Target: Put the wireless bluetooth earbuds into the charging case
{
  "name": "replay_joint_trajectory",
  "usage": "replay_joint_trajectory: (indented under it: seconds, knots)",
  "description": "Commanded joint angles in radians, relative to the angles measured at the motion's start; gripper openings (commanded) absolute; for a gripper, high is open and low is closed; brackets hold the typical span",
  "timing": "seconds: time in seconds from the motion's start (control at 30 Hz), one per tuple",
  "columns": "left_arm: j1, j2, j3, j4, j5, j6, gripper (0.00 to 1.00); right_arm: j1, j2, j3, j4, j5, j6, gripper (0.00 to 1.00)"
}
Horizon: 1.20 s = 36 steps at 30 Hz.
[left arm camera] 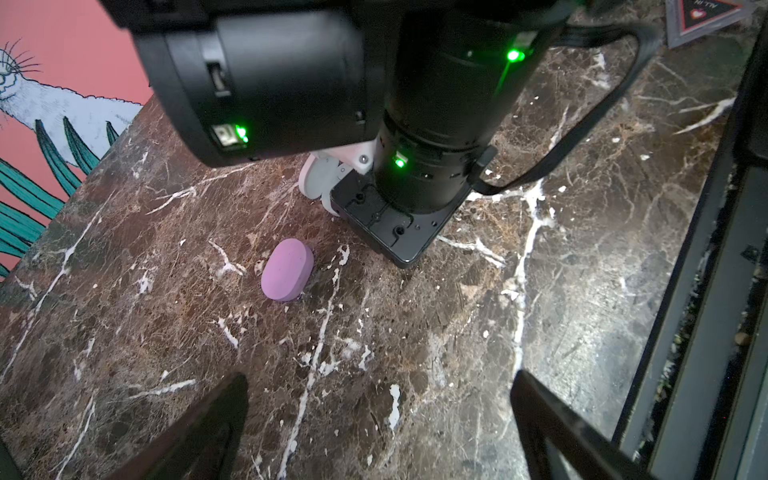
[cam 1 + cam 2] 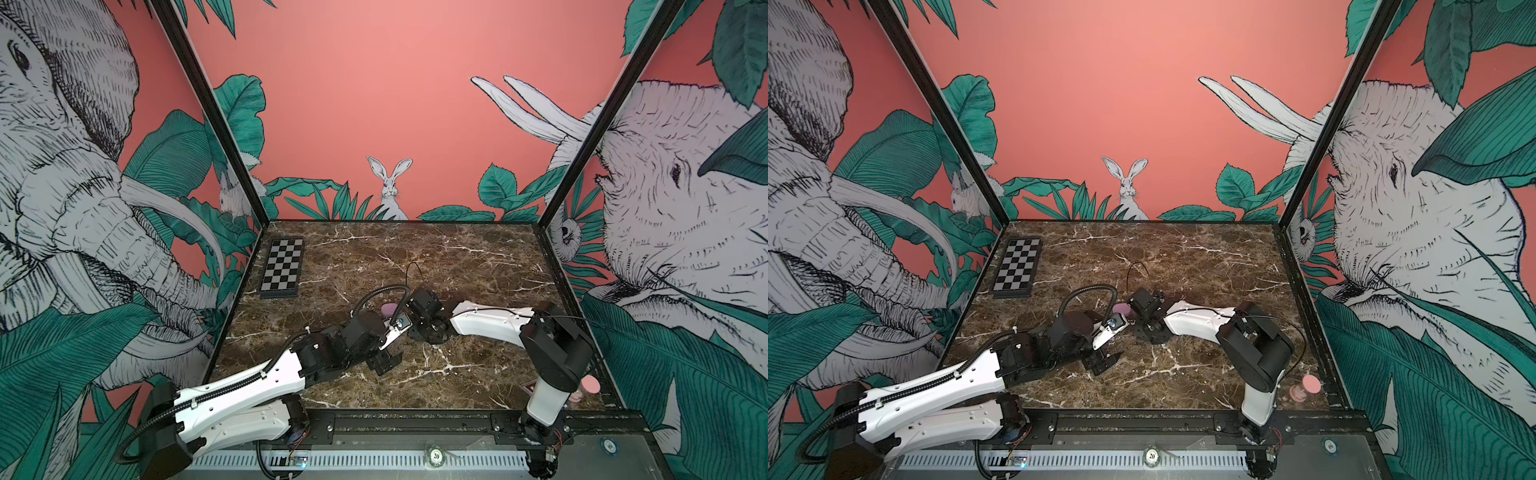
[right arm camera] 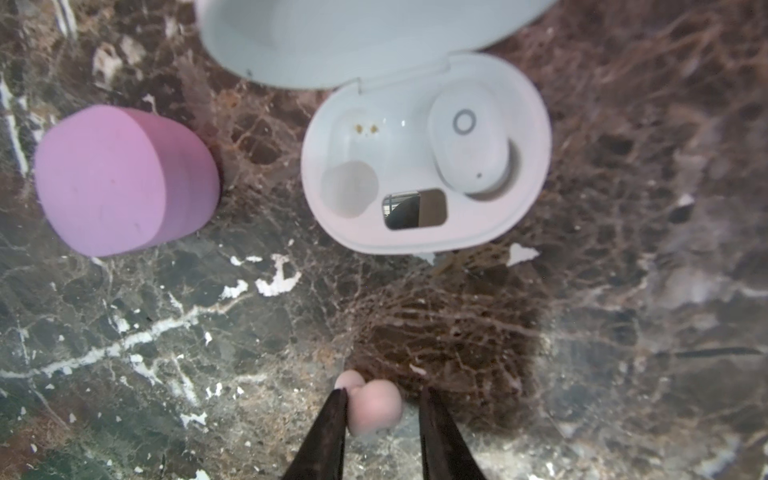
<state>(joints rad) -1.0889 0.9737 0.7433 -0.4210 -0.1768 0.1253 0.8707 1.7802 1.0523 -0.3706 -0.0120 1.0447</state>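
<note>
The right pincer (image 3: 382,392) stands with its jaws partly apart around a loose pale earbud (image 3: 376,409) that lies on the table (image 3: 623,332). One of its fingers (image 3: 328,432) touches the bud, while the other stands a sliver clear, so it is not clamped.

Just beyond the bud sits the white charging case (image 3: 424,232), lid (image 3: 332,41) swung open. A second earbud (image 3: 469,145), white with a grey ring, is seated in one socket. The other socket (image 3: 353,166) is bare, showing two gold contacts. Beside the white case, apart from it, lies a closed purple case (image 3: 124,178).

The left pincer (image 1: 380,436) has its jaws wide apart and holds nothing. It hangs over bare marble, and the purple case (image 1: 286,270) lies ahead of it.

In both top views the two arms meet near the centre of the frame. The purple case (image 2: 389,309) (image 2: 1122,308) peeks out between them, and the left pincer (image 2: 384,359) (image 2: 1102,361) sits just below centre. A checkerboard (image 2: 282,268) (image 2: 1016,268) lies left of centre near the table's far edge. A pink object (image 2: 588,386) (image 2: 1308,386) sits at the lower right, partly behind the right arm (image 2: 490,320); what it is cannot be told.
</note>
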Motion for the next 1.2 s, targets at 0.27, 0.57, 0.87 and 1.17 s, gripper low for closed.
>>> replay_joint_trajectory:
  seconds: [0.27, 0.57, 0.87, 1.17]
  knots:
    - [-0.003, -0.006, -0.009, 0.007, -0.009, 0.007, 0.99, 0.003, 0.021, 0.025, 0.008, 0.003, -0.013, 0.29]
    - [-0.003, -0.004, -0.009, 0.007, -0.012, 0.007, 0.99, 0.004, 0.027, 0.018, 0.028, -0.009, -0.014, 0.23]
    - [-0.003, -0.001, -0.007, 0.007, -0.014, 0.007, 0.99, 0.003, 0.025, 0.014, 0.031, -0.01, -0.015, 0.19]
    - [-0.003, -0.004, -0.007, 0.005, -0.016, 0.007, 0.99, 0.003, 0.014, 0.012, 0.037, -0.011, -0.023, 0.16]
